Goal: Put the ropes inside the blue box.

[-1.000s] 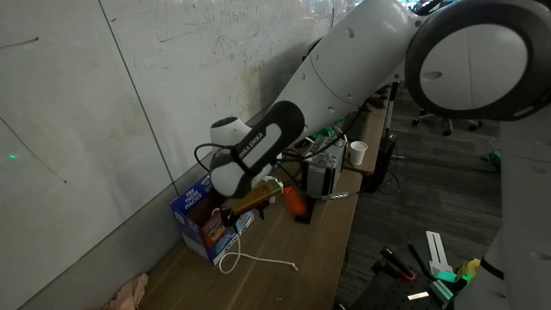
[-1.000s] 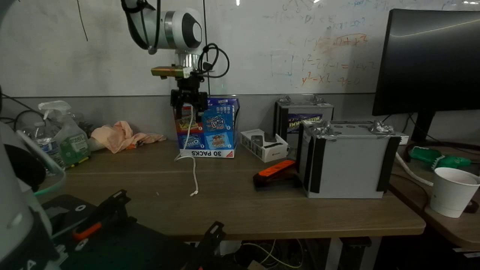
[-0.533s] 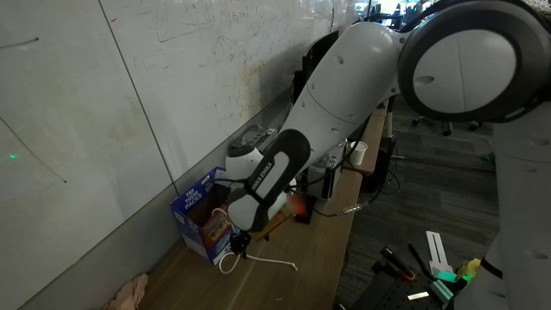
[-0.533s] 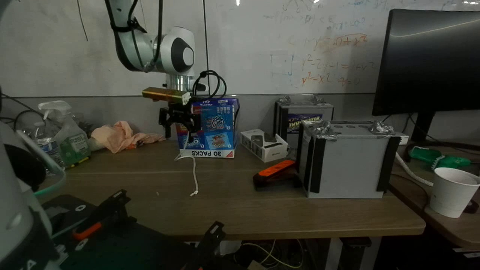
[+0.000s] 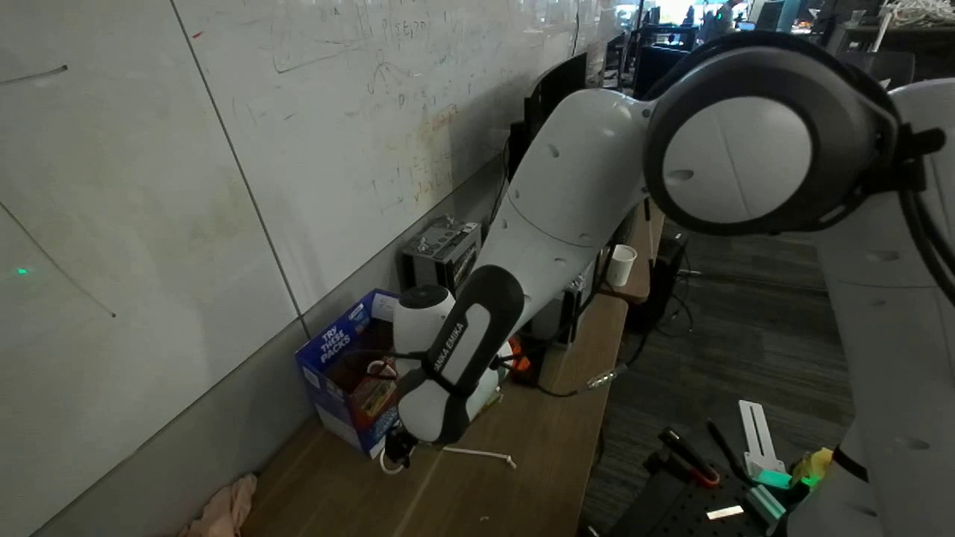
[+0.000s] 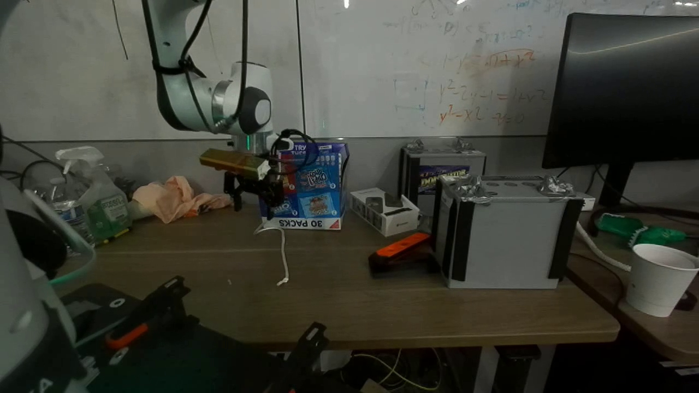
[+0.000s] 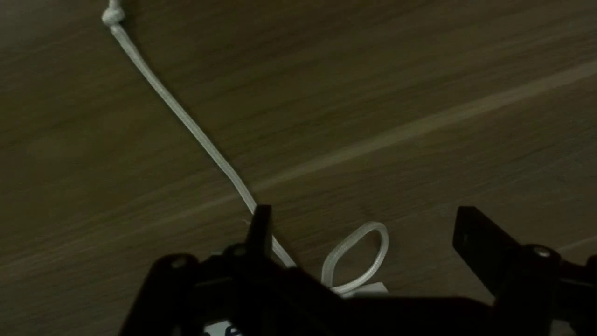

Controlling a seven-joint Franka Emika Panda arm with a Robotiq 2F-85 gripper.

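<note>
In an exterior view: blue box (image 5: 333, 345), left; white loop (image 5: 380, 364) inside it; white rope (image 5: 477, 453) on table (image 5: 552, 418), near right of box, partly hidden.

In an exterior view: gripper (image 6: 253, 212), in front of box's left part; rope lying nearer.

In the wrist view: jaws spread wide, rope's curl showing between.

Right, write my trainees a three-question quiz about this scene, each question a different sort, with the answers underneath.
1. Fill in: the knotted end of the rope lies on the ____.
2. True or false: the tool is open.
3. Which lettering does the blue box carry? (a) 12 CANS (b) 30 PACKS (c) 50 BAGS

Key: 1. table; 2. true; 3. b.
</note>
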